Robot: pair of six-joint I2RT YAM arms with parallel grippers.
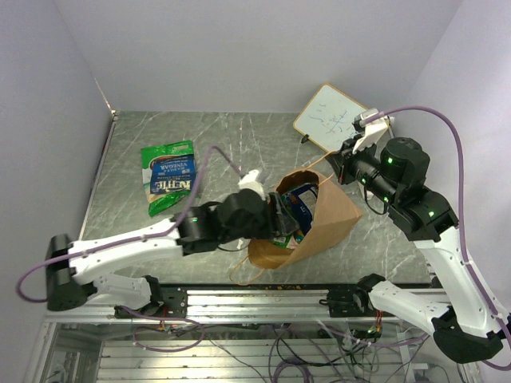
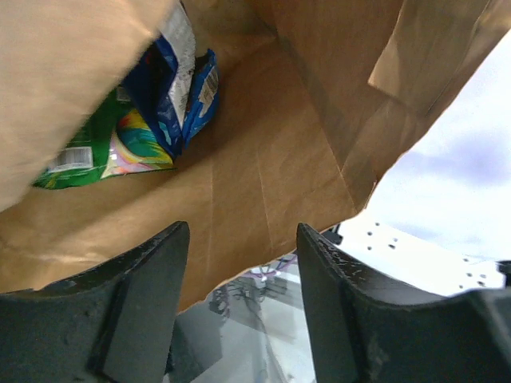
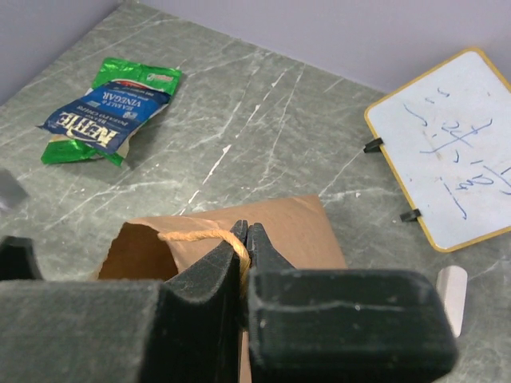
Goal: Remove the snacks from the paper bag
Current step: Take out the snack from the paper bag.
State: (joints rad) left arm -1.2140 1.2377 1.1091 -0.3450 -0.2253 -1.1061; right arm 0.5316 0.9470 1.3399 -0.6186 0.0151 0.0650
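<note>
The brown paper bag (image 1: 331, 219) lies tilted on the table, its mouth facing left. My left gripper (image 1: 277, 217) is open and empty at the mouth. In the left wrist view the gripper (image 2: 239, 263) looks into the bag (image 2: 263, 144), where a green packet (image 2: 104, 148) and a blue packet (image 2: 180, 88) lie at the far end. My right gripper (image 3: 248, 233) is shut on the bag's twisted paper handle (image 3: 200, 236) and holds it up. A blue snack packet (image 1: 168, 175) lies on top of a green one on the table to the left, also seen in the right wrist view (image 3: 108, 108).
A white writing board (image 1: 335, 118) with a yellow frame lies at the back right, close behind my right gripper; it also shows in the right wrist view (image 3: 455, 144). The grey marble table (image 1: 231, 136) is walled at the back and both sides.
</note>
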